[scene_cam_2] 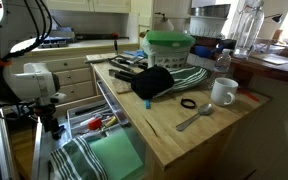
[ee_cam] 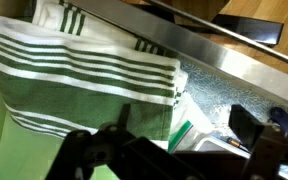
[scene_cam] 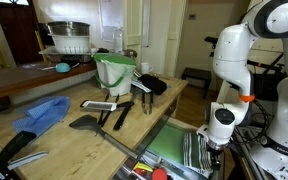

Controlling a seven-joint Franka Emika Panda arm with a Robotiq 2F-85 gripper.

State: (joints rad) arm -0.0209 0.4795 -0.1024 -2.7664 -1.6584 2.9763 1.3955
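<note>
Tool position: tool [ee_cam: 184, 135] hangs low beside the counter [scene_cam_2: 184, 125], over the open drawer [ee_cam: 234, 60]; it shows in both exterior views [scene_cam: 216, 148] [scene_cam_2: 52, 130].
Tool state: jaws stand wide apart in the wrist view, with nothing clamped between them.
Nearest item: green-and-white striped towel [ee_cam: 84, 70], lying folded in the drawer, just ahead of the fingers; whether a finger touches the cloth cannot be told.
Towel location, exterior views: inside the drawer, below the counter edge [scene_cam: 194, 150] [scene_cam_2: 79, 158], next to a flat green liner [scene_cam_2: 119, 155].
Drawer condition: pulled out, its metal rim running across the wrist view.
Counter contents: white mug [scene_cam_2: 223, 92], spoon [scene_cam_2: 194, 118], black cloth [scene_cam_2: 154, 82], green-topped white bucket [scene_cam: 114, 70], blue cloth [scene_cam: 39, 115], dark spatulas [scene_cam: 89, 122]; all well apart from the tool.
Progress, as judged: the drawer is open and the tool is placed at the towel; no grip is made yet, and the towel is not lifted.
Outstanding, as judged: closing on the cloth and bringing it clear of the drawer.
</note>
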